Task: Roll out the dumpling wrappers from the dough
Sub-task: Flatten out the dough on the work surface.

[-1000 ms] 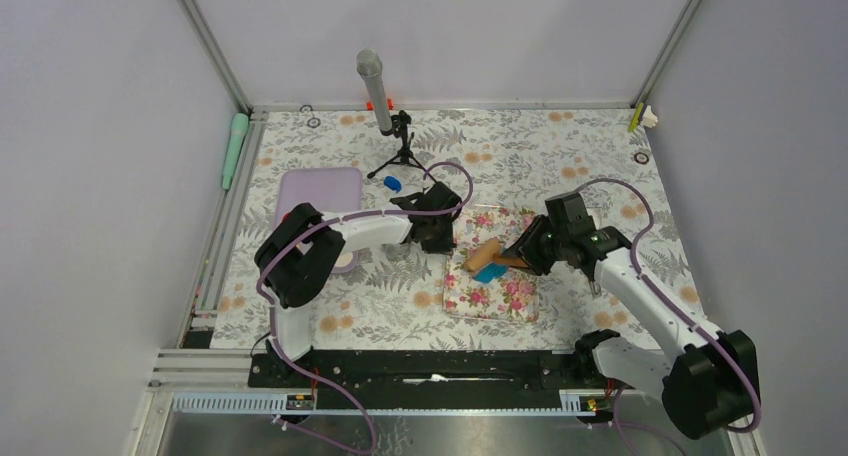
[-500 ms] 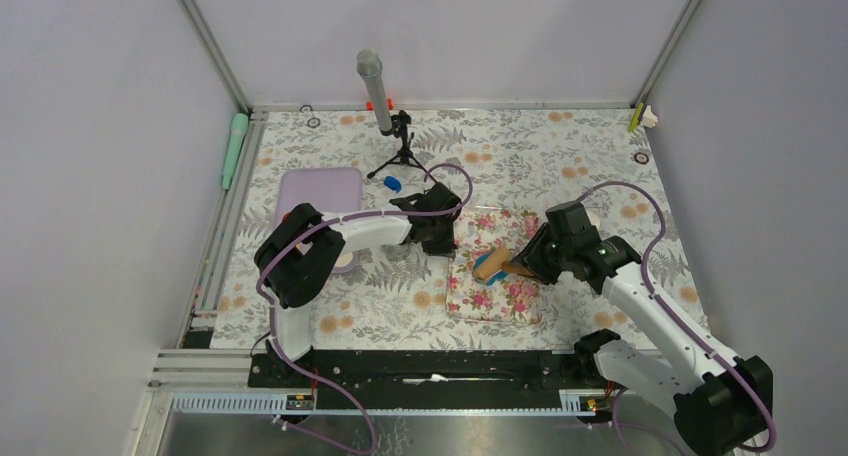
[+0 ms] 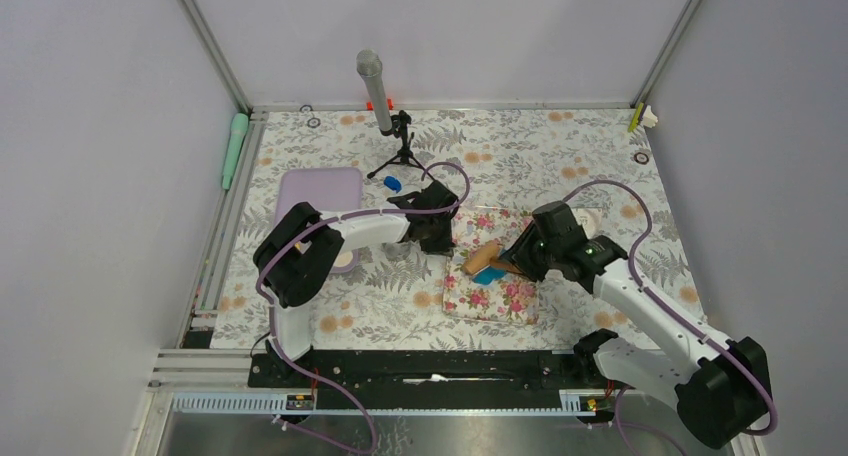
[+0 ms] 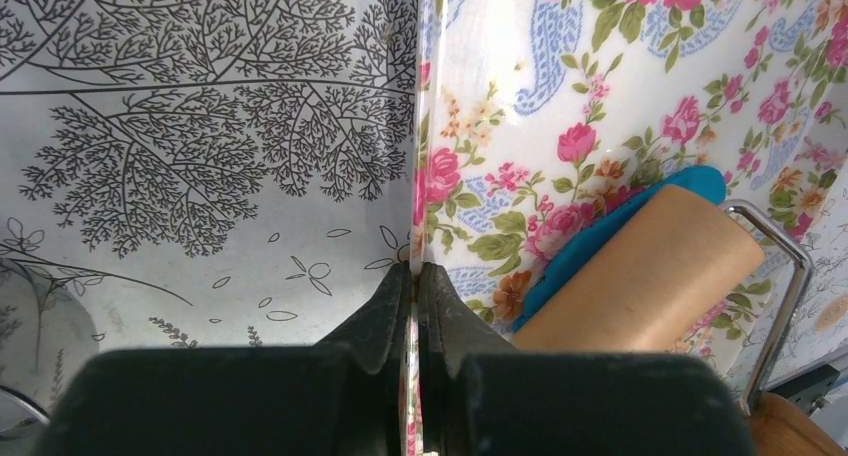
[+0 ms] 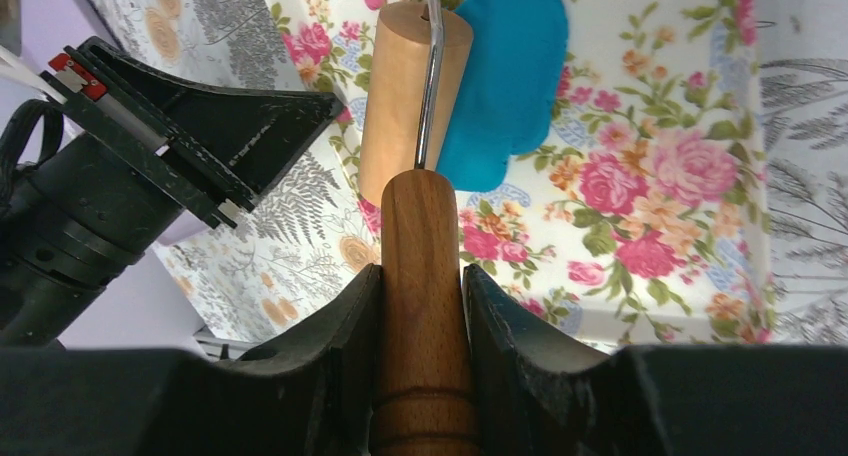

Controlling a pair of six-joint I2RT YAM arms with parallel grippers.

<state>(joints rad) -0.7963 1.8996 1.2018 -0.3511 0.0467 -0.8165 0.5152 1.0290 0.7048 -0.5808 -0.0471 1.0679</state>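
The dough is a flattened irregular blue sheet on the floral pink mat. My right gripper is shut on the wooden roller's handle. The roller's drum lies on the sheet's left part. In the top view the drum lies across the dough. My left gripper is shut on the mat's left edge, with the drum and the dough just to its right. No dumpling wrappers show in these views.
A small blue lump lies by the microphone tripod behind the left gripper. A purple board sits at the left, partly under the left arm. A green tool rests on the left rail.
The right gripper drew the roller toward the near right over the dough, then pushed it back to the far left. The left gripper kept its hold on the mat's edge.
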